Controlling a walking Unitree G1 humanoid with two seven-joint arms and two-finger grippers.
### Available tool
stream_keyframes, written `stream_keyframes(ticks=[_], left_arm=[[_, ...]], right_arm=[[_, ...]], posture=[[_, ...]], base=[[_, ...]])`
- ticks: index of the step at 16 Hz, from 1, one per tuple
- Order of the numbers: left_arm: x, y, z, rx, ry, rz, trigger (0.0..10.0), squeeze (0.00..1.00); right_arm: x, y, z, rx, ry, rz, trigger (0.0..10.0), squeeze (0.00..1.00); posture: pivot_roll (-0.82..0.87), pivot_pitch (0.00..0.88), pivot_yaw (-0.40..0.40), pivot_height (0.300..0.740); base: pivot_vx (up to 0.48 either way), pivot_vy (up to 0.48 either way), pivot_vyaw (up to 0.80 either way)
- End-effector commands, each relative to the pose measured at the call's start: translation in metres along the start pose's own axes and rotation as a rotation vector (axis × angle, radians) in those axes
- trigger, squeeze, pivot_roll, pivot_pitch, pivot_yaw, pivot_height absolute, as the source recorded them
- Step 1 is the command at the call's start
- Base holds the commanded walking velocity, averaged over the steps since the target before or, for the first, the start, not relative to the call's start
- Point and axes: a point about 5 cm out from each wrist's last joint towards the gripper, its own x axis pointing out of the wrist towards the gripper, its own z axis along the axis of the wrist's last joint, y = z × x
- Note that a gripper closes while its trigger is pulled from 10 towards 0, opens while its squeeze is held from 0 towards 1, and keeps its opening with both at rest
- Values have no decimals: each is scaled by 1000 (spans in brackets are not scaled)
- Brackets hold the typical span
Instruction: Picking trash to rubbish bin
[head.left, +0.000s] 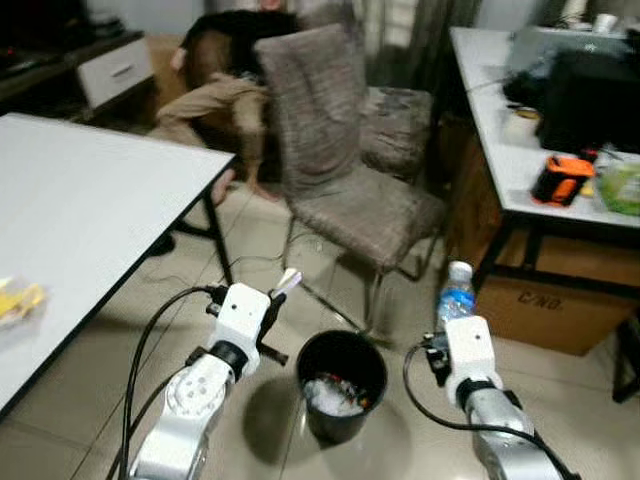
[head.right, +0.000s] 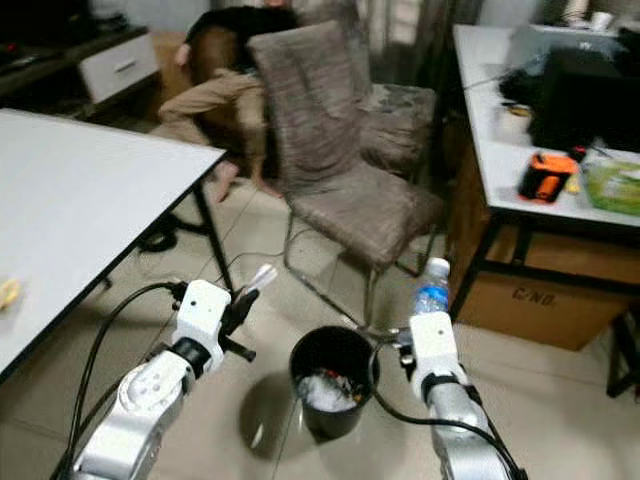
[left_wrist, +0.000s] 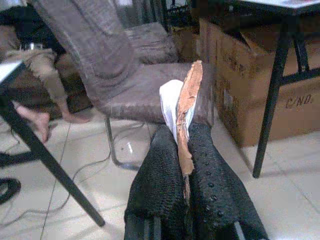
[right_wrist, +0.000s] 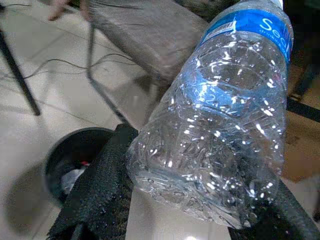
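A black rubbish bin (head.left: 342, 383) stands on the tiled floor between my arms, with white and coloured trash inside. My left gripper (head.left: 274, 303) hovers just left of the bin's rim, shut on a flat scrap of brown and white paper (left_wrist: 184, 112) that sticks up past the fingertips (left_wrist: 162, 137). My right gripper (head.left: 452, 325) is to the right of the bin, shut on an empty clear plastic bottle (right_wrist: 220, 120) with a blue label and white cap (head.left: 459, 269), held upright.
A brown fabric chair (head.left: 340, 150) stands just behind the bin. A person (head.left: 225, 85) sits on a low seat beyond it. A white table (head.left: 80, 210) is at my left, a cluttered desk (head.left: 530, 150) at my right with a cardboard box (head.left: 545, 300) beneath.
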Motion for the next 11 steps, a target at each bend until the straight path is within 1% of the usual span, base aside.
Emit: stream_keyframes(ticks=[1,4,6,8,11], left_arm=[[-3,8,-1,20,9,20,10000,0],[0,8,0,18,9,28,10000,0],[1,9,0,17,8,33,10000,0],[1,9,0,19,11,36,10000,0],[-2,11,-3,25,20,46,10000,0]], right_arm=[[2,8,5,-7,-11,30,10000,0],[3,11,3,-10,-3,50,10000,0],[5,19,5,-3,-2,102,10000,0],[5,25,5,-9,-5,140,10000,0],[7,29,4,-50,-9,173,10000,0]], posture=[[-30,0,-22,740],[-25,0,-31,740],[-24,0,-30,740],[-21,0,-32,740],[-17,0,-34,740]], base=[[368,0,0],[369,0,0],[366,0,0],[364,0,0],[349,0,0]])
